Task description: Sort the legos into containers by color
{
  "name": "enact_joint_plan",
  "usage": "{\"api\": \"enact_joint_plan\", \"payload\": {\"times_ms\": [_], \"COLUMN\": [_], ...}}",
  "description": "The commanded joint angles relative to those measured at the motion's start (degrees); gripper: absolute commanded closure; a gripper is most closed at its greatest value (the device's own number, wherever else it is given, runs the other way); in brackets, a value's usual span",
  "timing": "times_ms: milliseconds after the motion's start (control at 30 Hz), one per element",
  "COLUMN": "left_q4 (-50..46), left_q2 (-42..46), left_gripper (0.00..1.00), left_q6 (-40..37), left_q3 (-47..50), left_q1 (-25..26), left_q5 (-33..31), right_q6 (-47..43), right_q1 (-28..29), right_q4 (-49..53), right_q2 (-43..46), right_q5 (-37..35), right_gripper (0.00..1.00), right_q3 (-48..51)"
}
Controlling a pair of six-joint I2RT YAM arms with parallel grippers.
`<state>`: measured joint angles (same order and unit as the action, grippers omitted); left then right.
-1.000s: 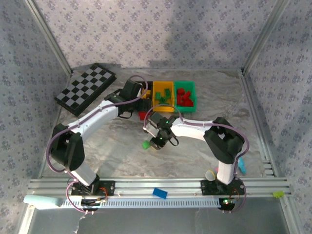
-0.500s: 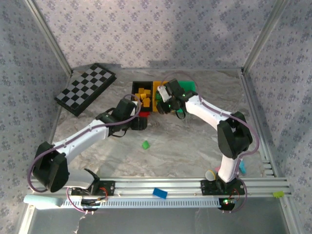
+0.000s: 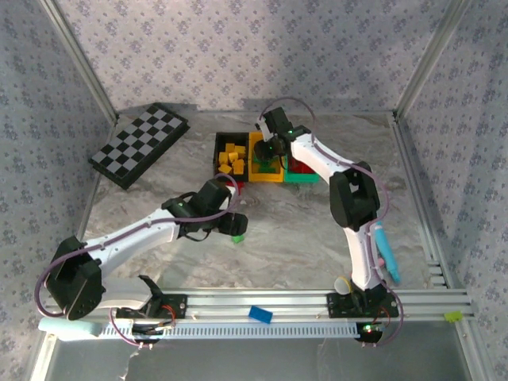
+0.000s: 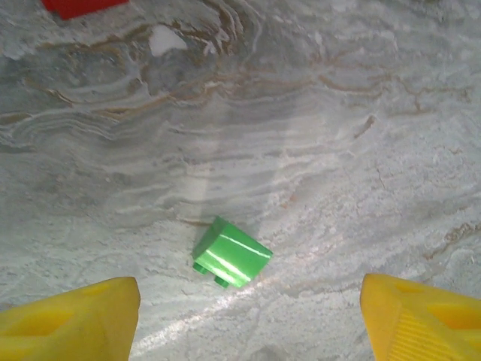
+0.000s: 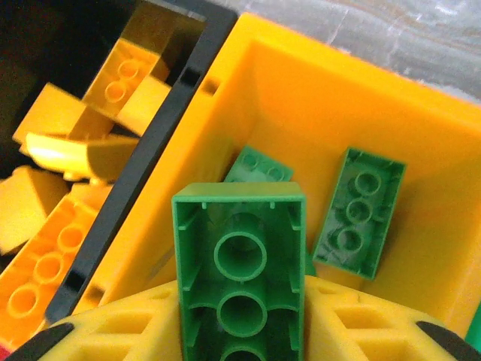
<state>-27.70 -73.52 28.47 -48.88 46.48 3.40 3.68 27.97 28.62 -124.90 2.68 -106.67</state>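
**Two-arm sorting, both arms mid-step.** The right gripper (image 5: 240, 335) grasps the held green brick (image 5: 240, 256), hollow underside toward the camera, above the yellow bin (image 5: 331, 98). That bin stands between the black bin (image 3: 216, 155) and the green bin (image 3: 305, 176), near the far edge of the table (image 3: 294, 238). At least three green bricks (image 5: 359, 213) already lie on the yellow bin's floor, so it evidently serves for green; the black bin carries yellow-orange bricks (image 5: 45, 203). The drop is best made with the brick well inside the yellow walls, away from the black wall just to the left, and low enough that it does not bounce out. The left gripper (image 4: 248, 286) hangs with its jaws spread wide over the loose green brick (image 4: 231, 253). This brick lies apart from both fingers (image 4: 75, 316), nearer the table's near edge than its far edge and left of centre. It sits skewed to the jaw line and slightly ahead of it. A sound pickup probably calls for a small advance, a wrist turn to square the pads to two flat faces, then a straight descent before closing. Hard to read: the held brick's lower end and the pads' contact on it are cut off by the frame's bottom edge. In the overhead view the left wrist covers its own fingers and part of the loose brick. A red object (image 4: 79, 6) is cropped at the top edge of the left wrist view and cannot be identified. The green bin's contents read as red, but their shapes are too small to make out.
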Motion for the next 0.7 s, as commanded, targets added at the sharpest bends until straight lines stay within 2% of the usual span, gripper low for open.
{"api": "enact_joint_plan", "payload": {"times_ms": [0,267,433,667], "left_q4": [-0.66,2.23,1.89,1.62], "left_q2": [-0.87,-2.99,-2.38,-0.85], "left_gripper": [0.23,0.23,0.22,0.22], "left_q6": [1.45,3.17,3.79,4.47], "left_q3": [0.75,2.16,2.62,3.31], "left_q1": [1.73,3.17,3.45,3.53], "left_q5": [0.38,0.03,-1.26,-3.36], "right_q6": [1.13,1.41,1.35,1.34], "right_q1": [-0.51,-1.66,-1.6,-0.56], "right_q4": [2.74,3.96,5.57,3.86], "right_q2": [-1.93,-5.23,-6.48,-0.57], "right_q5": [-1.69,-0.94,-0.3,-0.05], "right_gripper": [0.59,0.58,0.43,0.4], "right_q3": [-4.19,-7.97,-10.45,-5.68]}}
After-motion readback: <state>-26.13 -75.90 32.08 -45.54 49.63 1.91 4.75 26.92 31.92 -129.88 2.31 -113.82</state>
